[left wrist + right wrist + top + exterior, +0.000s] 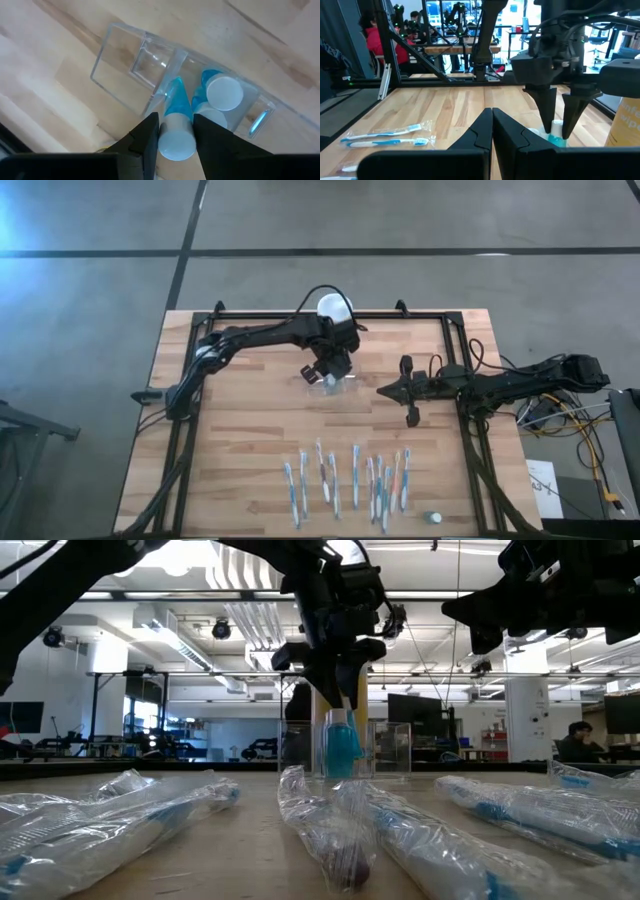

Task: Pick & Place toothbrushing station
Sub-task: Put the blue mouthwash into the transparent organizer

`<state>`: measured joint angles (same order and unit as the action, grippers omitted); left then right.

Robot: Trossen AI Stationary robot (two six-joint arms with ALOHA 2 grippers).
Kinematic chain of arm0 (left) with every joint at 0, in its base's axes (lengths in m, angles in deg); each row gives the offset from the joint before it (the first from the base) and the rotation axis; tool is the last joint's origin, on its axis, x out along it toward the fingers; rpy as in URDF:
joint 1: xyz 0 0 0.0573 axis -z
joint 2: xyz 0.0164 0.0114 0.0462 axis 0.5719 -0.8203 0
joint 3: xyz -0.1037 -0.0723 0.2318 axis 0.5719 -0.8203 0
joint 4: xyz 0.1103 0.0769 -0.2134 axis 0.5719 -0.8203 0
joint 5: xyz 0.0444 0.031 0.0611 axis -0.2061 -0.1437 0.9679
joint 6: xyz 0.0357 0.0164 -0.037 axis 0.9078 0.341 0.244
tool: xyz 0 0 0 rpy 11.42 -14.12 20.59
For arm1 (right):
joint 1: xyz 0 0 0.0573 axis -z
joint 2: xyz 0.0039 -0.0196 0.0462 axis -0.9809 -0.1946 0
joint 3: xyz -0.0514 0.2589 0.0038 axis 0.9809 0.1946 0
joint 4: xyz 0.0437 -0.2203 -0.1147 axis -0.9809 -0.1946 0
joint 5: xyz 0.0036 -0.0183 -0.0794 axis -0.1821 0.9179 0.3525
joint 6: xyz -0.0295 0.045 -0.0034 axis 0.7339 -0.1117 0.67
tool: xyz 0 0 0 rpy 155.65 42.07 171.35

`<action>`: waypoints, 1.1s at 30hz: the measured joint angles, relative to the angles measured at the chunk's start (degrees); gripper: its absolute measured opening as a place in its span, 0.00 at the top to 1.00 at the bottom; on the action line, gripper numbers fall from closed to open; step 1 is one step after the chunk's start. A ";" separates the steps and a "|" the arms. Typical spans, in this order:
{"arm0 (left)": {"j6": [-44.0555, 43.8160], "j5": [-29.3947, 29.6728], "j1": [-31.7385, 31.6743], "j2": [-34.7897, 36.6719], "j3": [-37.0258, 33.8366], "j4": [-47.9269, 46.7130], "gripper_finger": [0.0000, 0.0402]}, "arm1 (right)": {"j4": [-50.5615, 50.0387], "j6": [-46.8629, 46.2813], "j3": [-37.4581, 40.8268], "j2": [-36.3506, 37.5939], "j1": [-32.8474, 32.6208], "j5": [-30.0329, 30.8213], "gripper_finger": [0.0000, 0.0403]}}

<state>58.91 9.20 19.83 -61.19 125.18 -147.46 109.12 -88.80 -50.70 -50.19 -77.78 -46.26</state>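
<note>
The toothbrushing station (120, 65) is a clear, see-through holder with compartments, standing on the wooden table near its middle (338, 384). Two small blue tubes with white caps stand in it. My left gripper (175, 118) hangs over the holder, pointing steeply down, shut on a third blue tube with a white cap (176, 107). In the low view that gripper (340, 690) stands above the holder (385, 750). My right gripper (385, 390) waits level to the right of the holder, shut on nothing (492, 125). My left gripper pinches the third tube between its two fingers at the white cap end (175, 142), one finger (150, 127) on each side. The fingers come from above, slanting down. The tube hangs below them, nearly upright, its blue lower end (172, 87) reaching into the holder.
A yellow jar with a white lid (335, 308) stands just beyond the holder, toward the far edge (627, 120). Several toothbrushes in clear wrappers (345, 480) lie in a row near the front edge, with a small white thing (434, 518) at their right.
</note>
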 joint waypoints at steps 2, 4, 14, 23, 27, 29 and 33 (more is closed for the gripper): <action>-1.02 -1.79 -0.19 -0.03 -0.01 0.17 0.70 | 0.02 0.12 0.00 0.00 0.02 0.00 0.98; -1.53 -1.64 -0.23 -0.07 -0.02 0.31 0.70 | 0.02 0.16 0.00 0.00 0.01 0.00 0.98; -3.02 3.92 -0.08 -0.32 -0.02 0.15 0.70 | 0.04 0.43 0.00 -0.01 0.01 0.02 0.98; -2.43 5.59 -0.08 -0.92 0.00 -0.06 0.70 | 0.26 0.39 0.00 -0.02 0.02 0.02 0.98; -1.59 6.26 0.21 -0.97 -0.07 0.74 0.70 | 0.28 0.24 0.00 -0.02 0.02 0.02 0.98; -1.37 6.74 0.31 -0.99 -0.11 0.93 0.70 | 0.26 0.23 0.00 -0.02 0.02 0.02 0.98; -1.79 6.85 0.33 -1.03 -0.11 1.05 0.70 | 0.26 0.22 0.00 -0.02 0.02 0.02 0.98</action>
<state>57.12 16.05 20.16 -62.22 125.07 -146.40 109.38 -88.59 -50.70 -50.21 -77.76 -46.23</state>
